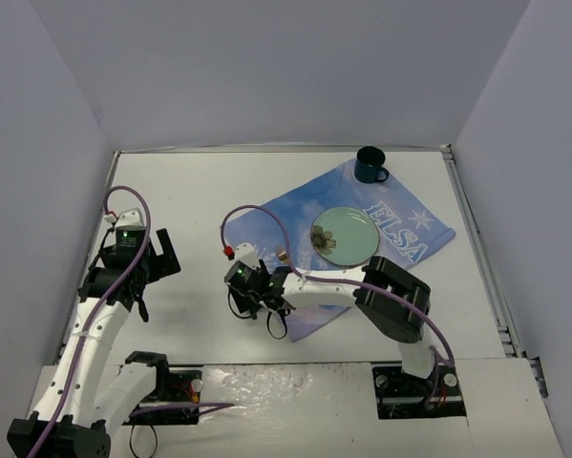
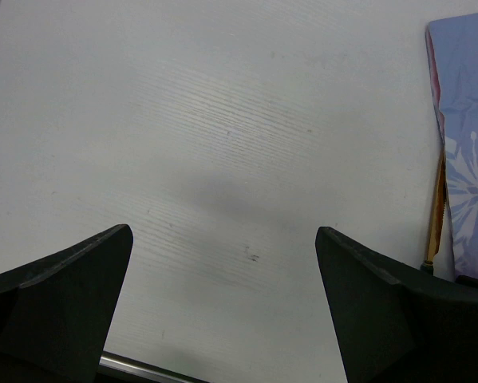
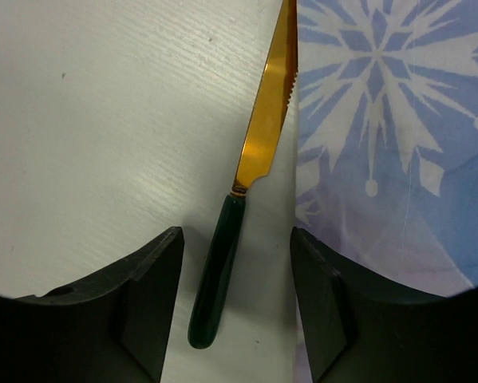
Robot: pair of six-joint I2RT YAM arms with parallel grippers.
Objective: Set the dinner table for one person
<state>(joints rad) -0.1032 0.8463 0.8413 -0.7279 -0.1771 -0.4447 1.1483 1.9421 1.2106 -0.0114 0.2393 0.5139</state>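
Observation:
A knife with a gold blade (image 3: 266, 120) and a dark green handle (image 3: 219, 271) lies on the white dinner table (image 1: 200, 191), along the left edge of the blue Elsa cloth (image 1: 381, 224). My right gripper (image 3: 237, 239) is open, with its jaws on either side of the handle and not touching it. In the top view this gripper (image 1: 274, 303) hides most of the knife. A pale green plate (image 1: 343, 235) sits on the cloth. A dark mug (image 1: 370, 165) stands at the cloth's far corner. My left gripper (image 1: 155, 279) is open and empty above bare table (image 2: 223, 120).
The cloth (image 3: 382, 120) lies close beside the knife on its right. The left wrist view shows the cloth's edge (image 2: 466, 120) and a sliver of gold blade (image 2: 438, 207) at far right. Grey walls enclose the table. A metal rail (image 1: 476, 248) runs along the right side.

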